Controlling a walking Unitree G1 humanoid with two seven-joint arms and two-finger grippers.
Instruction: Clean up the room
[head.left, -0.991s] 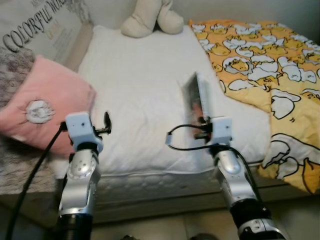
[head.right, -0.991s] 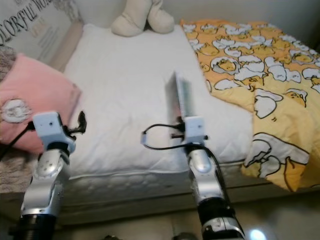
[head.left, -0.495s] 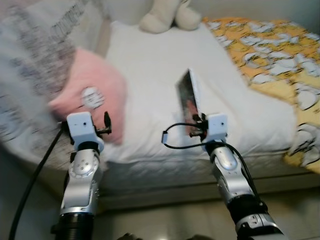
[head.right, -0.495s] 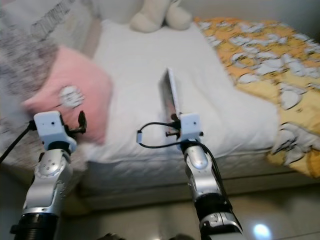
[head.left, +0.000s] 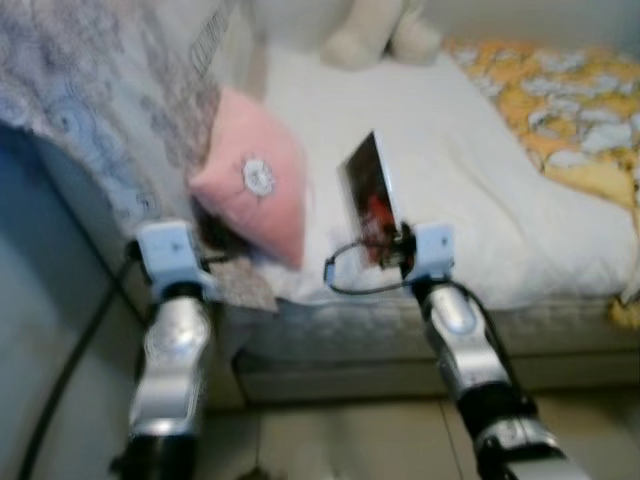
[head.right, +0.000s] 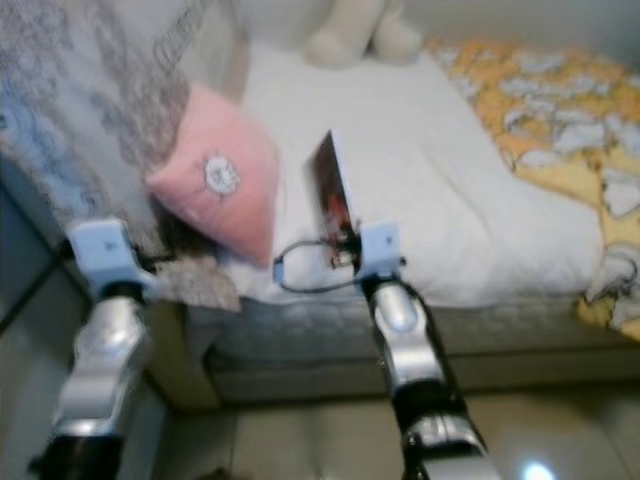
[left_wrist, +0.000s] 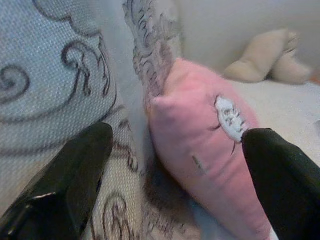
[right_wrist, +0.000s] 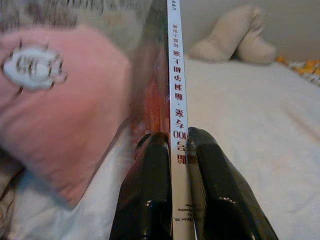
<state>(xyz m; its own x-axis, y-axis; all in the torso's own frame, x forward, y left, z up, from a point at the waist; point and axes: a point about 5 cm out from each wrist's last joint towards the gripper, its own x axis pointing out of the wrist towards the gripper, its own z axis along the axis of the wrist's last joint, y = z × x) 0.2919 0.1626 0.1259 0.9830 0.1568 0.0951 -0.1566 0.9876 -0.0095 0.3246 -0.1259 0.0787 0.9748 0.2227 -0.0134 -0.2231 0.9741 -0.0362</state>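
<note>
Taking the white quilted bed as your landmark: your left gripper hangs off its left edge, fingers spread wide and empty, facing one soft pink pillow that leans on grey patterned fabric. Over the bed's near edge, your right gripper pinches one thin glossy book, upright; its wrist view reads the white spine. One plush toy sits at the far end, one yellow printed blanket at the right.

Head eyes look down; wrists close — all share pink pillow.
</note>
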